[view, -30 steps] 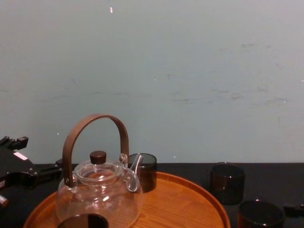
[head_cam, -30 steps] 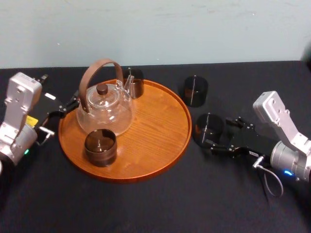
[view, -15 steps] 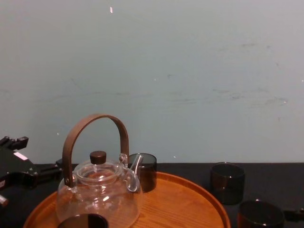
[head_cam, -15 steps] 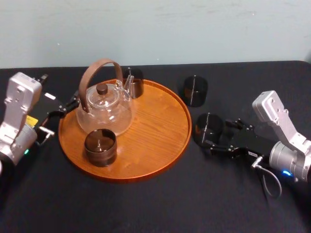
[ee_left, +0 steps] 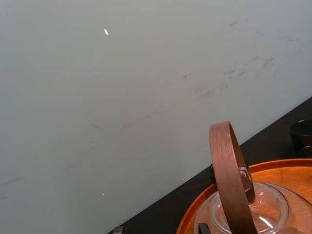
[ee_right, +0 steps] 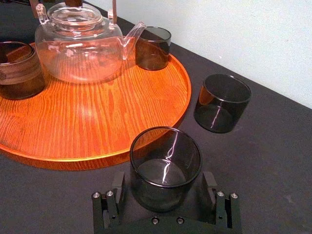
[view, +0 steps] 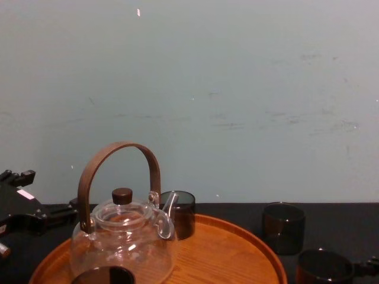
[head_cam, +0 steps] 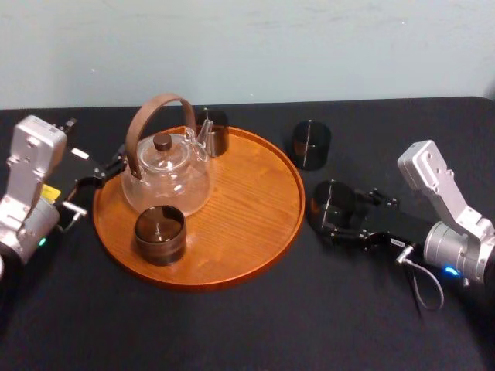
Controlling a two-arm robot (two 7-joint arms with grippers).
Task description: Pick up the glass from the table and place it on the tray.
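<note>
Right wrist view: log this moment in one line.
phase: pre-grasp | right gripper: open, astride glass | glass: upright on table, beside tray | left gripper: parked left of tray

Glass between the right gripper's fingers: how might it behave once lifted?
Smooth, shiny walls on the glass probably make it slippery between the fingers of the right gripper. Thin and see-through, likely fragile. Short, wide and empty, so unlikely to tip. Left gripper idles by the tray.
</note>
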